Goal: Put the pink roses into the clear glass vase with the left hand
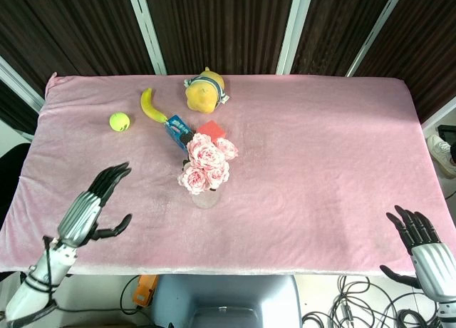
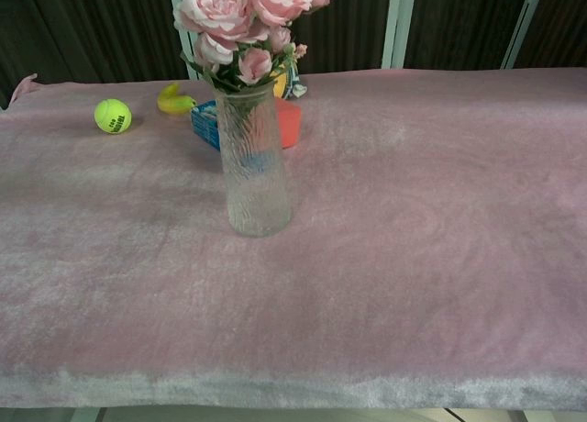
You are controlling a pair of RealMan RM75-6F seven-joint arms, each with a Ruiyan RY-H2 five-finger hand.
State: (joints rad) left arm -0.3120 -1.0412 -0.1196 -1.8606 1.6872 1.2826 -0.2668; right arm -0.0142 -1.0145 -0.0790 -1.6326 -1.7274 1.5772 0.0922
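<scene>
The head view looks steeply down from high above the near edge of the bench (image 1: 320,164), facing the dark panelled wall (image 1: 221,25) behind it, far enough to take in the whole pink top and both hands at the lower corners. The chest view sits lower, but well above the bench top, facing the same way and much closer, so the near edge fills its bottom. Both views share the clear glass vase (image 2: 254,165) of pink roses (image 1: 206,164) and the tennis ball (image 2: 112,116) beyond it.
</scene>
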